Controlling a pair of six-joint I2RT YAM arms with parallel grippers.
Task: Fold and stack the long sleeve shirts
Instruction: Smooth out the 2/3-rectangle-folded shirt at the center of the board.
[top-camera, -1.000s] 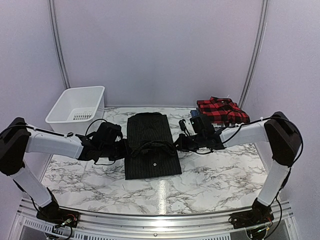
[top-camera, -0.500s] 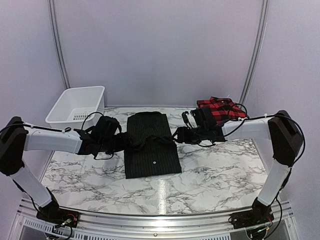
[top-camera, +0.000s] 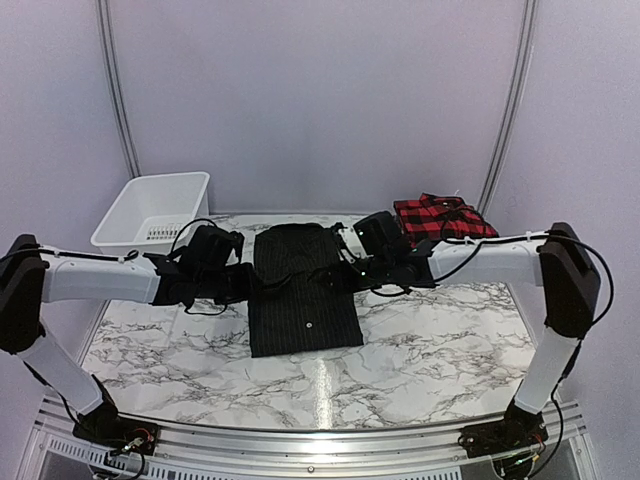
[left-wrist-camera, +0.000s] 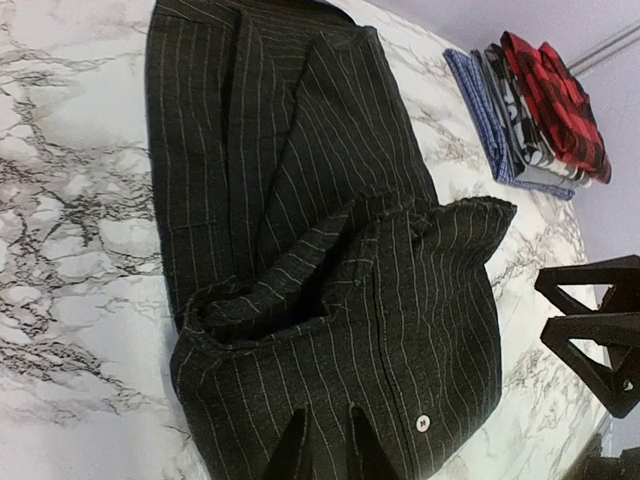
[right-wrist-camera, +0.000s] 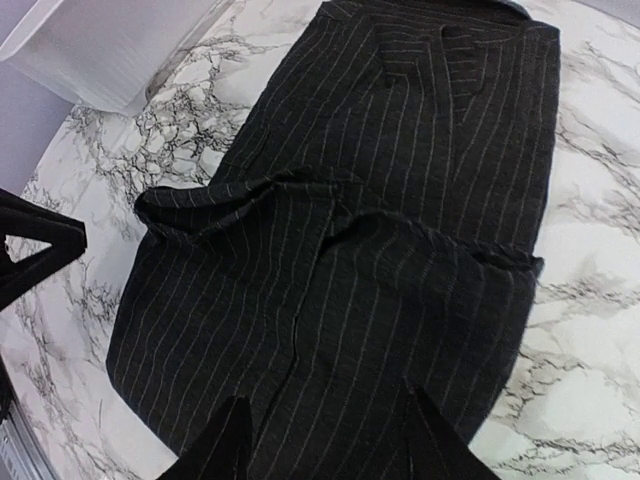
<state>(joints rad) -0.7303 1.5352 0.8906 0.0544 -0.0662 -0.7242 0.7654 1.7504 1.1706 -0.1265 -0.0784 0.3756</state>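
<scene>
The pinstripe shirt (top-camera: 300, 305) lies flat at the centre of the table (top-camera: 430, 340), collar toward the top of the frame. A rumpled ridge of cloth crosses its middle, so the fold looks only half made. The stack (top-camera: 440, 218) of plaid and checked shirts sits at the upper right, well apart, and the bin (top-camera: 155, 210) at the upper left. The left gripper (left-wrist-camera: 327, 445) hangs over the shirt's edge with only a slit between its fingers, and nothing shows pinched there. The right gripper (right-wrist-camera: 325, 440) hangs over the opposite edge with its fingers partly open and empty. The main risk is probably the loose ridge: with neither side gripped, it may slump or spring back and leave a crooked fold. The narrow left fingers may push the cloth into a bigger bunch instead of taking it. A grab that catches only the top layer would drag it off the layers beneath. The two grippers also face each other closely across the shirt, so an inward reach could make them collide.
</scene>
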